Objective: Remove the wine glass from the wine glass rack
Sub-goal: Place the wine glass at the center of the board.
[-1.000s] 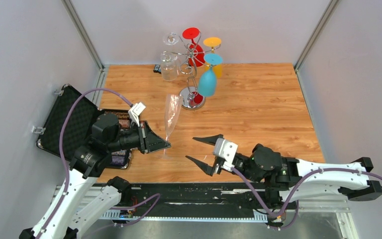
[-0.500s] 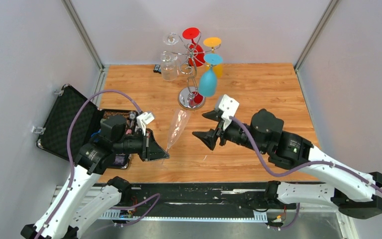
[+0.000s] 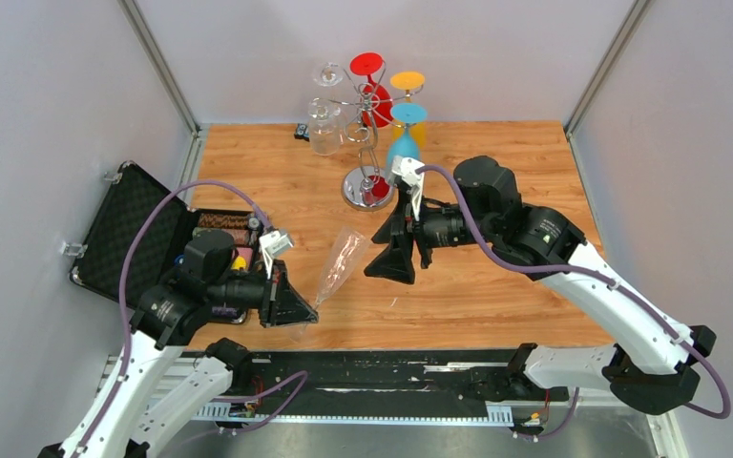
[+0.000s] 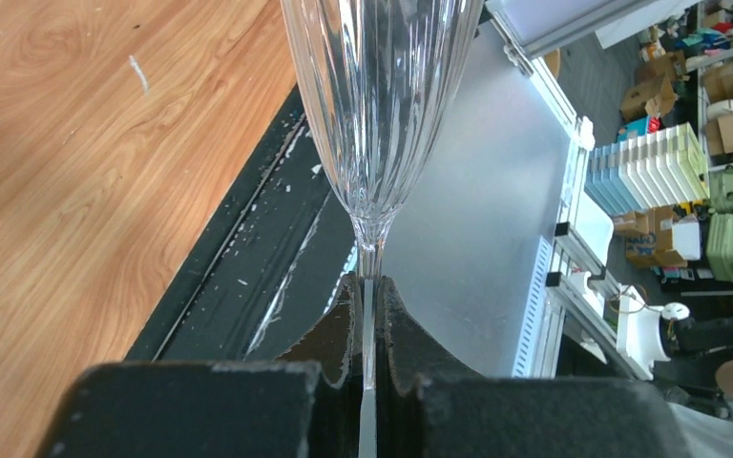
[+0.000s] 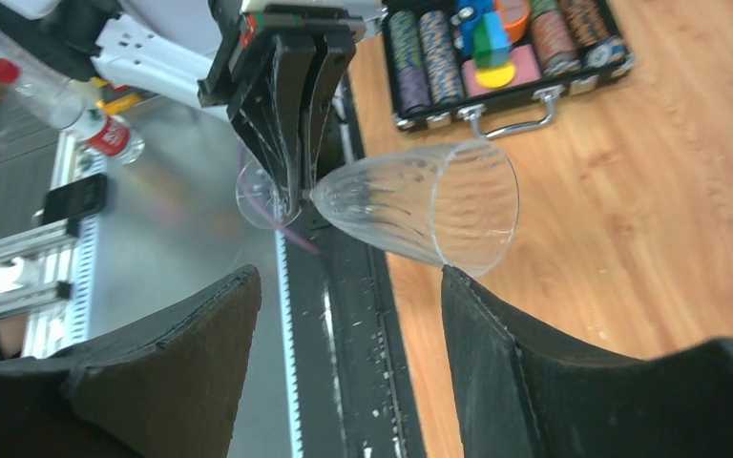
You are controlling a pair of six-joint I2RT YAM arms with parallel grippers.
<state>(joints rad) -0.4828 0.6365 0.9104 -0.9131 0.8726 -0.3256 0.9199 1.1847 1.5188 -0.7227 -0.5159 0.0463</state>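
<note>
My left jaws clamp the tilted wine glass (image 3: 343,257) by its stem. My right jaws gape wide near its rim, not touching.

One camera high above, two on the wrists.
The top view looks down from behind the arm bases on the whole table (image 3: 277,172). The left wrist view looks, very near, along the table's near edge; the right wrist view faces the near left corner from further off. All three share the wine glass (image 3: 342,260).
</note>
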